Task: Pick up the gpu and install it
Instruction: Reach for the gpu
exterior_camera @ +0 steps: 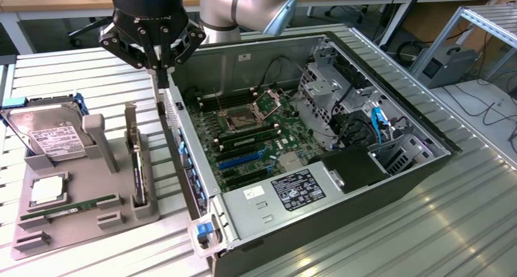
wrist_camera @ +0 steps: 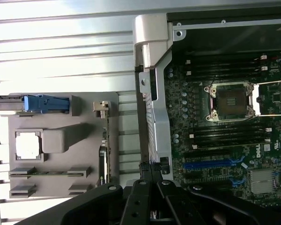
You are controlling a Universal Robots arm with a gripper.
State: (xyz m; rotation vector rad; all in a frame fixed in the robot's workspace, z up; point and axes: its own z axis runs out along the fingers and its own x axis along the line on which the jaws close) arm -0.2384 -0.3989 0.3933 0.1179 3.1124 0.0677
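I see my gripper [exterior_camera: 164,77] pressed together, empty, at the exterior view's upper left above the computer case [exterior_camera: 323,241] edge; the gpu [exterior_camera: 138,168] stands on edge lower left of it, apart.

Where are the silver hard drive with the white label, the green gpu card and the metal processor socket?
silver hard drive [exterior_camera: 53,139], exterior view, on its white label.
green gpu card [exterior_camera: 139,171], exterior view, on its upper edge.
metal processor socket [exterior_camera: 242,115], exterior view, its middle.
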